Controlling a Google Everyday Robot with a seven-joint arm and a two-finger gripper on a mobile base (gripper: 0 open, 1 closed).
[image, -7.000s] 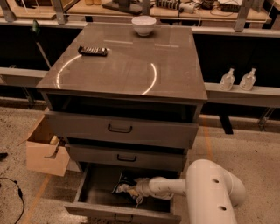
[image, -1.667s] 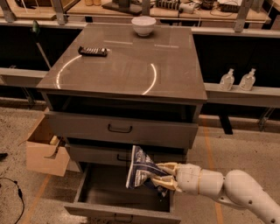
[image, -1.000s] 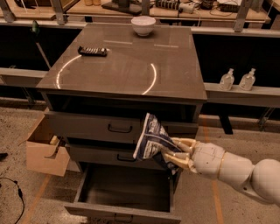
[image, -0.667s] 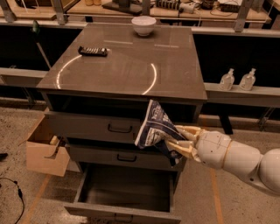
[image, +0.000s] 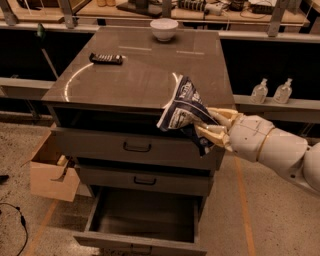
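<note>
At right of centre, the gripper (image: 212, 125) clamps its fingers on a blue-and-white chip bag (image: 183, 110) before the cabinet (image: 125, 80) top's right edge, above the open bottom drawer (image: 145, 220).

- Bag (image: 184, 111): blue and white print.
- Gripper (image: 212, 125), pinching it at the right front edge of the cabinet (image: 135, 75): cream.
- Cabinet: grey-brown, glossy top.
- Bowl (image: 164, 29): white.
- Remote (image: 106, 58): black.
- Cardboard box (image: 47, 177): tan.
- Floor (image: 270, 210): speckled beige.
</note>
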